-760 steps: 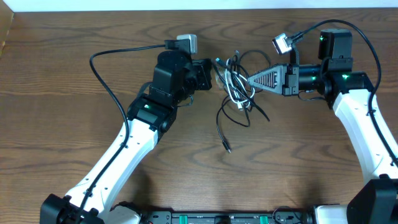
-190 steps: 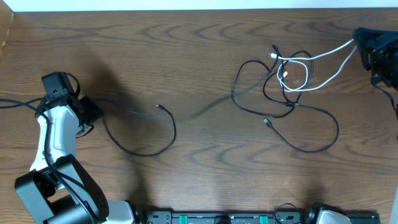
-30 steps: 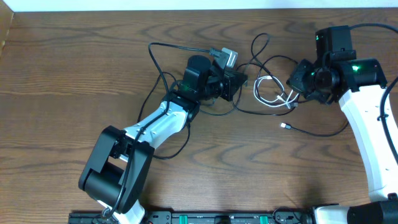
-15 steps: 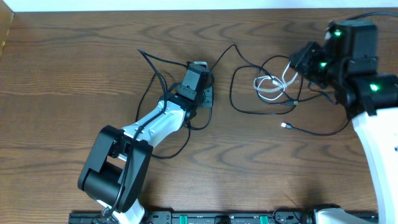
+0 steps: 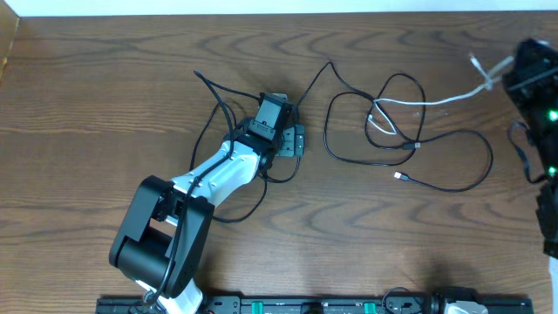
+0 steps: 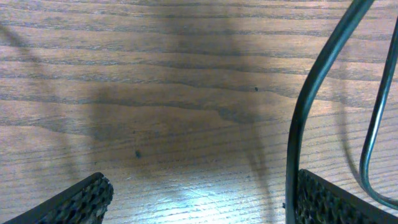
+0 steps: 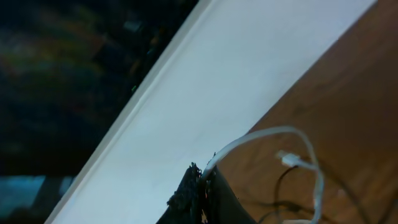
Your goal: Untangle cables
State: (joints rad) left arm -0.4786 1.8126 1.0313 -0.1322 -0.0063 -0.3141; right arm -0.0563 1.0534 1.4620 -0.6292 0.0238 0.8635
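Black cables [image 5: 403, 179] lie in loose loops on the table's middle, and one loop [image 5: 212, 114] runs round my left arm. The white cable [image 5: 436, 99] stretches from the black loops up to my right gripper [image 5: 516, 77] at the right edge. In the right wrist view that gripper [image 7: 202, 190] is shut on the white cable [image 7: 267, 134], whose plug [image 7: 291, 160] dangles beyond. My left gripper [image 5: 294, 140] is open low over the wood. In its wrist view the gripper [image 6: 199, 205] has a black cable [image 6: 305, 106] running just inside the right finger [image 6: 339, 202], not clamped.
A second black cord [image 6: 378, 99] curves past at the right of the left wrist view. The table's back edge with a white strip [image 5: 261, 7] runs along the top. A loose plug end [image 5: 398, 176] lies right of centre.
My left gripper has opened and let go of the black cable. My right arm has swung up and to the right, pulling the white cable out straight from the black loops.
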